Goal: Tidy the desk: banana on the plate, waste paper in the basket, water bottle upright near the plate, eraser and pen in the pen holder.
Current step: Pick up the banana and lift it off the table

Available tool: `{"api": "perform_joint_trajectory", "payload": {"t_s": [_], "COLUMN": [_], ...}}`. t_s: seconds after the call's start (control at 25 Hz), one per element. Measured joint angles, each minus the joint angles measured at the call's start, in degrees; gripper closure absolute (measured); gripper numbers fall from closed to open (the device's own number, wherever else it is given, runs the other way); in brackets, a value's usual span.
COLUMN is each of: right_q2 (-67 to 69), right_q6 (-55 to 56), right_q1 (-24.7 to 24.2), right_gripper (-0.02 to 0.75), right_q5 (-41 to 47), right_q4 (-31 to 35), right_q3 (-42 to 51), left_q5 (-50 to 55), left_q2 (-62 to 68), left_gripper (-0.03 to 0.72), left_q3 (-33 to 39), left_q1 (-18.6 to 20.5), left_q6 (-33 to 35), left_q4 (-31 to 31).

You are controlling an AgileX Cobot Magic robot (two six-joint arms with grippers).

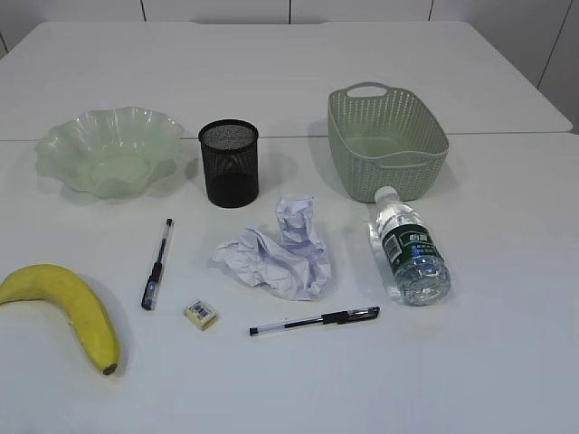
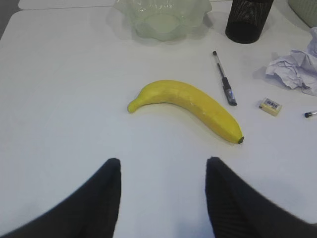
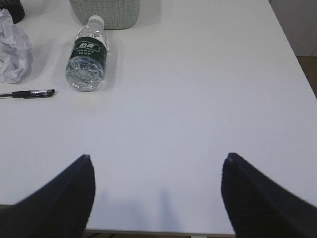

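Observation:
A yellow banana [image 1: 68, 307] [image 2: 190, 106] lies at the front left. The pale green plate [image 1: 109, 149] [image 2: 163, 17] sits at the back left, beside the black mesh pen holder [image 1: 229, 163] [image 2: 247, 20]. Crumpled waste paper [image 1: 280, 253] [image 2: 294, 69] [image 3: 12, 49] lies mid-table. Behind the lying water bottle [image 1: 409, 258] [image 3: 89, 54] stands the green basket [image 1: 387, 140] [image 3: 106, 12]. Two pens [image 1: 157, 264] [image 1: 317, 320] [image 2: 224, 79] [image 3: 29, 93] and a yellow eraser [image 1: 201, 314] [image 2: 271, 106] lie in front. My left gripper [image 2: 163, 161] is open short of the banana. My right gripper [image 3: 157, 158] is open over bare table.
The white table's front edge [image 3: 158, 232] shows just below my right gripper. A seam [image 1: 289, 137] between two tabletops runs behind the plate and basket. Neither arm shows in the exterior view.

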Motion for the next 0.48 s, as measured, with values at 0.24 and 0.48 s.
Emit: {"api": "perform_joint_trajectory", "payload": {"t_s": [0.24, 0.48], "right_q2": [0.0, 0.0], "right_q6": [0.0, 0.1], "right_q1": [0.0, 0.0], "right_gripper": [0.151, 0.151], "right_q5": [0.0, -2.3], "right_q4": [0.0, 0.7], "right_q3": [0.0, -1.0], "left_q5": [0.0, 0.0], "left_q2": [0.0, 0.0], "left_gripper": [0.313, 0.363], "left_q3": [0.0, 0.0], "left_q1": [0.0, 0.0], "left_q6": [0.0, 0.0], "left_q4": [0.0, 0.0]}}
